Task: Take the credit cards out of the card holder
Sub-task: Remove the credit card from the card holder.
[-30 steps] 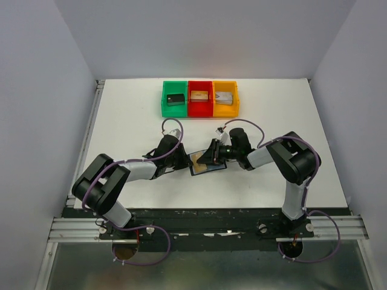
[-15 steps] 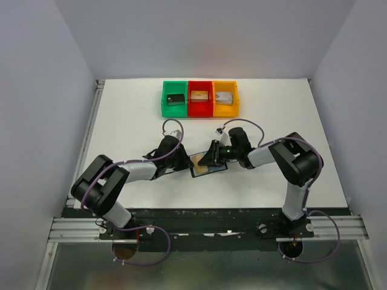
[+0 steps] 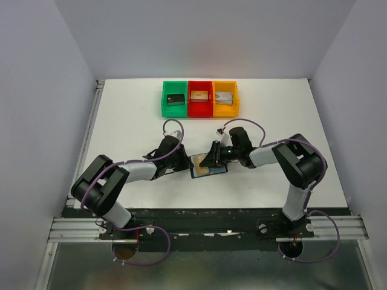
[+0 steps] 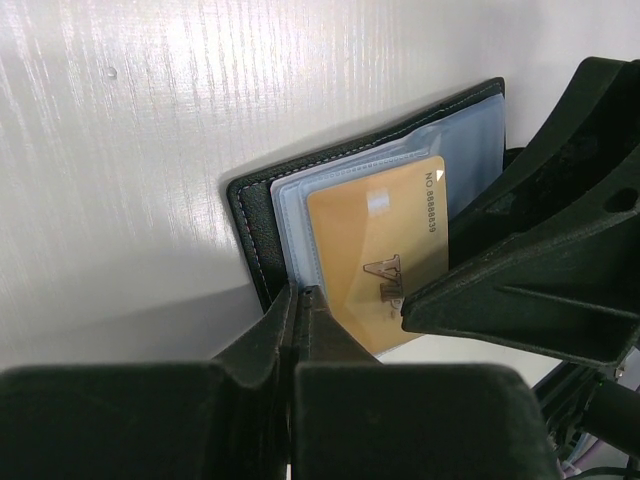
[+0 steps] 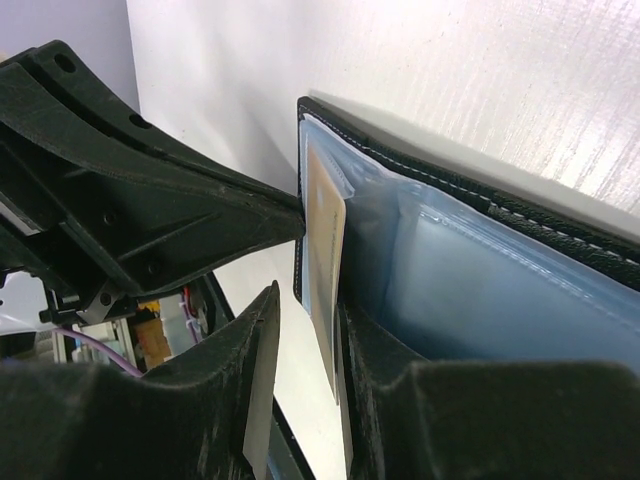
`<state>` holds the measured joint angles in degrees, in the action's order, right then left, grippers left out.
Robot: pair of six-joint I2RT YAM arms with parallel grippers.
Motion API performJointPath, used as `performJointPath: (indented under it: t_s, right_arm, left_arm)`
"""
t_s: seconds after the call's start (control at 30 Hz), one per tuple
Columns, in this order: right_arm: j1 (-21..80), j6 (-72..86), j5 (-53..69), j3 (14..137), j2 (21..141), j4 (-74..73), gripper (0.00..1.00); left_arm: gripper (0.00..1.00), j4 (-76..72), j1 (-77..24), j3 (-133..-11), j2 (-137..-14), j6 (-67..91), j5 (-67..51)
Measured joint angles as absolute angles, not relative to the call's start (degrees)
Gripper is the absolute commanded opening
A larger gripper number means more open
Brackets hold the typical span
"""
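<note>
The black card holder (image 3: 208, 170) lies open on the white table between my two grippers. Its bluish pockets face up in the left wrist view, inside the black leather edge (image 4: 250, 215). A tan-gold credit card (image 4: 380, 240) sticks partly out of one pocket. My left gripper (image 4: 298, 295) is shut, its tips down on the holder's near edge; I cannot tell whether anything is pinched. My right gripper (image 5: 307, 295) straddles the card (image 5: 325, 230) edge-on: the card lies against one finger, with a gap to the other. From above, the left gripper (image 3: 184, 162) and right gripper (image 3: 213, 158) meet over the holder.
Three plastic bins stand in a row at the back of the table: green (image 3: 174, 111), red (image 3: 200, 112) and orange (image 3: 225, 112), each with a blocky item inside. Grey walls close in the table on both sides.
Both grippers stay at the card holder. The right arm's elbow has drifted slightly to the right. The holder has not visibly moved.
</note>
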<state>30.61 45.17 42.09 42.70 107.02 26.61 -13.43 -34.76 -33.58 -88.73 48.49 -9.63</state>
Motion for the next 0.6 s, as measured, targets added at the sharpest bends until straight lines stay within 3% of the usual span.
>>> performJointPath:
  t_s: [0.6]
  right_arm:
    - [29.12, 44.88, 42.06, 40.88, 104.05, 25.58, 0.36]
  left_arm:
    - [0.0, -13.39, -34.89, -33.63, -88.95, 48.84, -9.43]
